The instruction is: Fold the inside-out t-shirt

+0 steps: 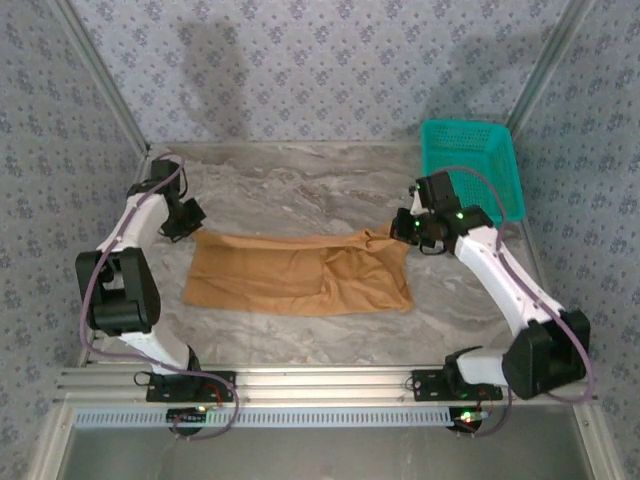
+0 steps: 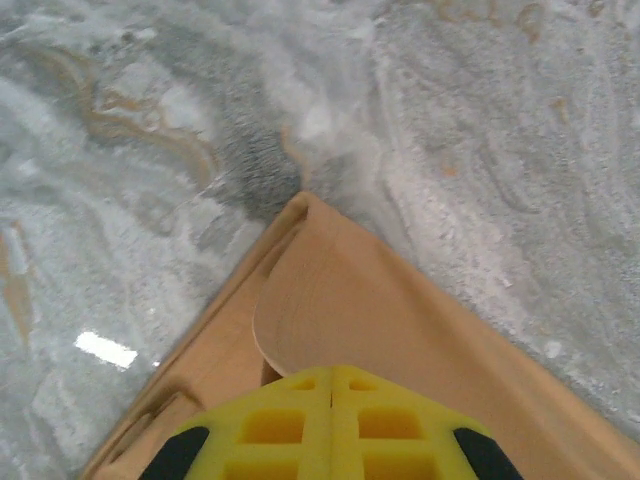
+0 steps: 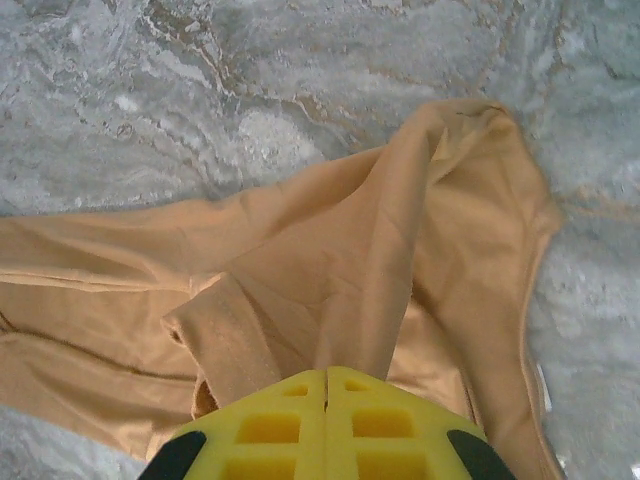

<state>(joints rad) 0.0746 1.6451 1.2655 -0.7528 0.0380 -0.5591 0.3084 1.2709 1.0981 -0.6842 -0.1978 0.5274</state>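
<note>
As the caramel-brown soft cloth short-sleeved t-shirt [image 1: 300,275] lies spread across the grey marbled tabletop [image 1: 300,185] between the two arms, the left gripper [image 2: 332,375] has its yellow fingers [image 2: 280,425] pressed together on one corner of the garment, the cloth narrowing to a point ahead of it. The right gripper [image 3: 326,375], closed the same way, pinches a raised ridge of fabric at the opposite end, with folds bunched ahead of it. A teal plastic mesh basket [image 1: 470,165] sits near the right gripper, beyond it.

walls [image 1: 330,70]: grey-blue, small floral print
table [image 1: 300,185]: grey marble-look top, tan veins
rails [image 1: 320,385]: aluminium, near edge
</note>
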